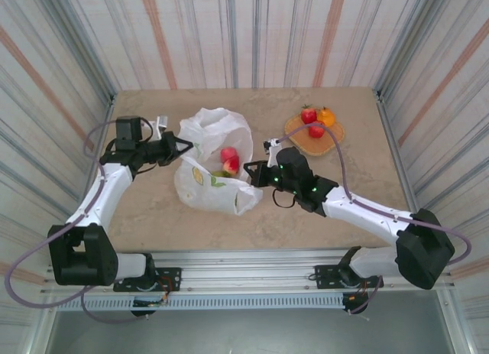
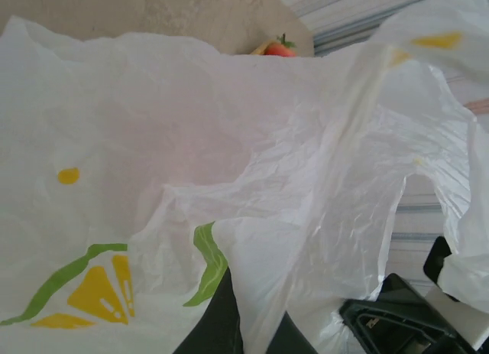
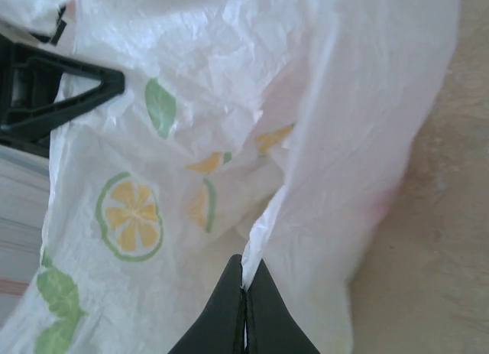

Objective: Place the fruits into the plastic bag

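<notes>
- Around: we see a tan table [image 1: 153, 209] w/ striped walls [image 1: 252, 33] on 3 sides. A woven tray [image 1: 334, 142] sits at the far right, well apart from the bag.
- In the way: in the left wrist view the crinkly film blocks nearly everything. The strawberry [image 2: 280, 49] peeks over the bag's top edge.
- Tray contents: strawberry [image 1: 308, 115], orange [image 1: 327, 117] and red apple [image 1: 316, 129], all touching or nearly so.
- The plastic bag [image 1: 210, 189] lies mid-table btwn the two arms, mouth held open toward the camera. Lemon-slice and leaf prints show on it.
- Bag contents: two red fruits [image 1: 228, 155] close together, plus a green fruit [image 1: 221, 173] just beside them, near the right-hand rim.
- Left gripper [image 1: 186, 146]: at the bag's left rim. Wrist view shows its dark fingers [image 2: 223, 323] together w/ film draped over them, so it's pinching the bag.
- Right gripper [image 3: 244, 266]: fingers pressed tight together, a fold of bag edge nipped btwn them. From above it sits at the bag's right rim [image 1: 248, 172].
</notes>
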Tool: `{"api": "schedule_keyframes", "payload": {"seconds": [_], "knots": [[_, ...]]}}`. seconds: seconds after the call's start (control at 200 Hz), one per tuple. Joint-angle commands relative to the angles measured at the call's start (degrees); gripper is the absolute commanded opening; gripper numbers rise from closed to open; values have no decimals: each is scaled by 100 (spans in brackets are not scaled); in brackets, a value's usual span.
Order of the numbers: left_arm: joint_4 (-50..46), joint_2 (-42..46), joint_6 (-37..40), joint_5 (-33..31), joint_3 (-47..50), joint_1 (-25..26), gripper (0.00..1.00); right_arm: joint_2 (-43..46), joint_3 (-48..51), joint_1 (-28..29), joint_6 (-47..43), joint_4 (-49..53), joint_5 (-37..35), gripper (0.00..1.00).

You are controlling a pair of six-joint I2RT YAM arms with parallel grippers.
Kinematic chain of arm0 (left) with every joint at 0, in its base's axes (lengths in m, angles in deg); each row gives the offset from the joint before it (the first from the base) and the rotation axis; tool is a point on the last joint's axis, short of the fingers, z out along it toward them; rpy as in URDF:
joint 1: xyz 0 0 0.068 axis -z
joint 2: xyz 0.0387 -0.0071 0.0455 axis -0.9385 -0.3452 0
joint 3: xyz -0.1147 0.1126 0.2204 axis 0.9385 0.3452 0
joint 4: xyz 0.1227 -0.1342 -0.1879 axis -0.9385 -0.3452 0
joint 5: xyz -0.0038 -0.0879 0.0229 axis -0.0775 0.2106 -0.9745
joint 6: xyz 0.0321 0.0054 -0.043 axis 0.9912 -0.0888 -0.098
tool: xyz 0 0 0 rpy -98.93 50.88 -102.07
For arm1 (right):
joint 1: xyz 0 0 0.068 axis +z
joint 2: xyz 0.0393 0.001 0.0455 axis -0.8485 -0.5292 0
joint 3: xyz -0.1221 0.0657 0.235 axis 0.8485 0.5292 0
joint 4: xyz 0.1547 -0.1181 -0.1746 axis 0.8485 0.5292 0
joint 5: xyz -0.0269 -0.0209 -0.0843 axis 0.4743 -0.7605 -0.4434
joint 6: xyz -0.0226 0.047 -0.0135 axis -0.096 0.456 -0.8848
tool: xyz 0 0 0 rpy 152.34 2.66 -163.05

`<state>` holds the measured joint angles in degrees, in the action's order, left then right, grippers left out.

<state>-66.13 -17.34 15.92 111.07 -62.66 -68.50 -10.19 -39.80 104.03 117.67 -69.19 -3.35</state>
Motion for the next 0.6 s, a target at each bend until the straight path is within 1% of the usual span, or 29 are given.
{"api": "schedule_keyframes", "payload": {"seconds": [0.0,0.15,0.336,0.406,0.486,0.596], "knots": [[-162,307,29,87,-205,-77,0,-41,-69,43,-175,244,-92,0],[-58,264,-44,77,-23,-74,1,-278,-87,10,-233,484,-237,0],[-406,154,363,-259,-30,-45,1,-142,-18,-165,-352,800,-398,2],[-467,140,479,-377,1,16,1,-53,-14,-218,-427,866,-399,4],[-515,102,559,-426,10,143,1,-27,-70,-320,-483,988,-204,11],[-635,35,713,-532,-37,367,3,9,-286,-500,-735,1451,-109,30]]}}
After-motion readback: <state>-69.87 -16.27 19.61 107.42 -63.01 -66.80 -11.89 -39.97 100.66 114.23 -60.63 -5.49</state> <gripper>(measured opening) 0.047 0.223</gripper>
